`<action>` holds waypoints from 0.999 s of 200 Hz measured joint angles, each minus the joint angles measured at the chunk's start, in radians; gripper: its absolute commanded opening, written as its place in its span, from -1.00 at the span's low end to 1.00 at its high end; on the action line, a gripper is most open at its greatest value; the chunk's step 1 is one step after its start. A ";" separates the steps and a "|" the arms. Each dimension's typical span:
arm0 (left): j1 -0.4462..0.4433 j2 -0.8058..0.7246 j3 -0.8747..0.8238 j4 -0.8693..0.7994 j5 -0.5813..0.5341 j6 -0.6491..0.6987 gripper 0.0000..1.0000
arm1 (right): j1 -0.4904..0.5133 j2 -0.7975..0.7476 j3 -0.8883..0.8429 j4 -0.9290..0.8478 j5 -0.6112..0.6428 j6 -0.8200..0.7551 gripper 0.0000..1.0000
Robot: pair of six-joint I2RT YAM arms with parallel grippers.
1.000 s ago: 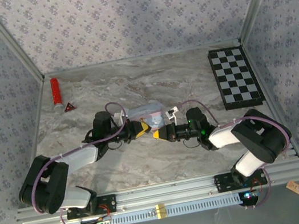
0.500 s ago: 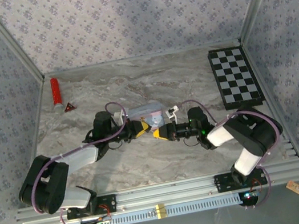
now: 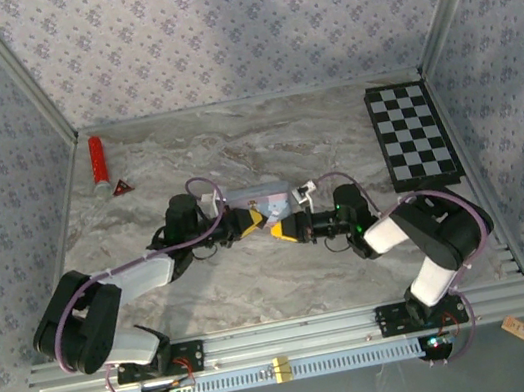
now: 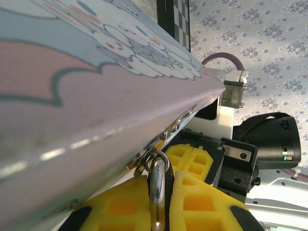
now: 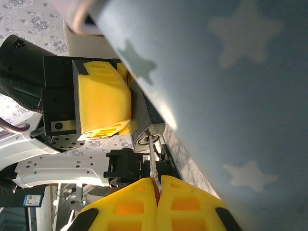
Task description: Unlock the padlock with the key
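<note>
We see right end effector (image 5: 155, 180) pinching key (image 5: 152, 159), long axis up-frame, tip at padlock (image 5: 147, 129) clamped in left end effector (image 4: 161, 182).

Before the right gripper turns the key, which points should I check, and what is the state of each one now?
1. Right gripper shut on the key: ok.
2. Left gripper shut on the padlock: ok; its yellow finger presses on the body's side.
3. Key tip at the keyhole: ok.
4. Key pushed in fully: cannot tell.
5. Shackle through the ring of the tin, lock not yet open: ok.
</note>
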 measured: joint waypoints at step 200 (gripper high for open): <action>-0.030 0.037 0.065 -0.084 -0.058 0.060 -0.92 | -0.033 -0.085 0.064 -0.317 -0.011 -0.225 -1.00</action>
